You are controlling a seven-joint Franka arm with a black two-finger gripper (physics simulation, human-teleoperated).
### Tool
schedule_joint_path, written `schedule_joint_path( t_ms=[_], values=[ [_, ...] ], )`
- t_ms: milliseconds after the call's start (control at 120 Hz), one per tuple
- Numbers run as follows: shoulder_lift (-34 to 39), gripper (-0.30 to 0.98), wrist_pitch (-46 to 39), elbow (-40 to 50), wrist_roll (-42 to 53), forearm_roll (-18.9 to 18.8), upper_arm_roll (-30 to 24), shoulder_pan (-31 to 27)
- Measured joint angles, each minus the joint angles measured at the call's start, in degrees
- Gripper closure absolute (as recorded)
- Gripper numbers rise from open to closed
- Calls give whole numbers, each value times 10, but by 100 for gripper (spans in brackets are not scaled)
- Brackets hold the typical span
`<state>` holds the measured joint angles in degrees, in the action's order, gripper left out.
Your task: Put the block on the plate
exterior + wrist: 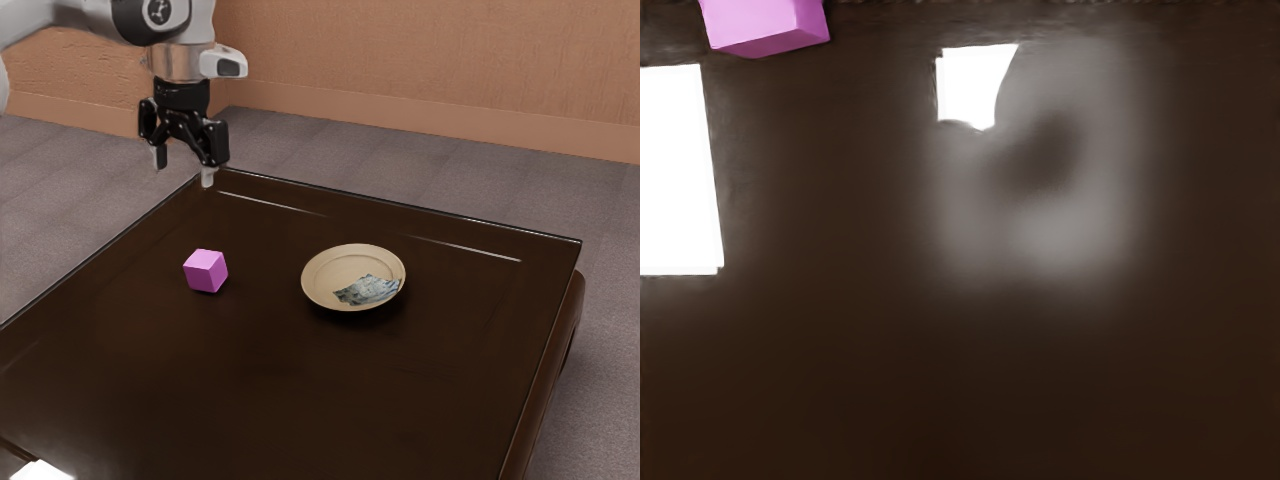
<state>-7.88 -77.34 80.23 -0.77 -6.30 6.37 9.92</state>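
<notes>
1. Pink block (pixel 206 271): on the dark table (pixel 270 400), left of centre in the exterior view, apart from the plate.
2. Beige plate (pixel 335 272): near that view's centre.
3. Black gripper (pixel 183 167): upper left, 2 fingers spread wide, holding nothing.

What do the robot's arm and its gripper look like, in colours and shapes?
The arm has smooth, rounded white-grey parts, a dark round cap with a light marking, and a shiny metallic band. The gripper is black, with two light grey fingertips.
</notes>
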Motion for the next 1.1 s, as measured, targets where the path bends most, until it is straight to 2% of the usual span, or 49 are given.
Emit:
schedule_joint_path(
  t_ms=[133, 275, 417, 525, 658, 1100],
  values=[
    [-11, 0, -62, 43, -2, -3, 16, -2],
    [-126, 0, -162, 65, 12, 34, 22, -121],
    [-216, 0, -276, 62, 38, 67, 8, -176],
    [-262, 0, -353, 58, 39, 92, 5, -182],
    [-286, 0, -408, 37, 19, 98, 5, -178],
    [-320, 0, -479, 38, -22, 96, 8, -175]
  ],
)
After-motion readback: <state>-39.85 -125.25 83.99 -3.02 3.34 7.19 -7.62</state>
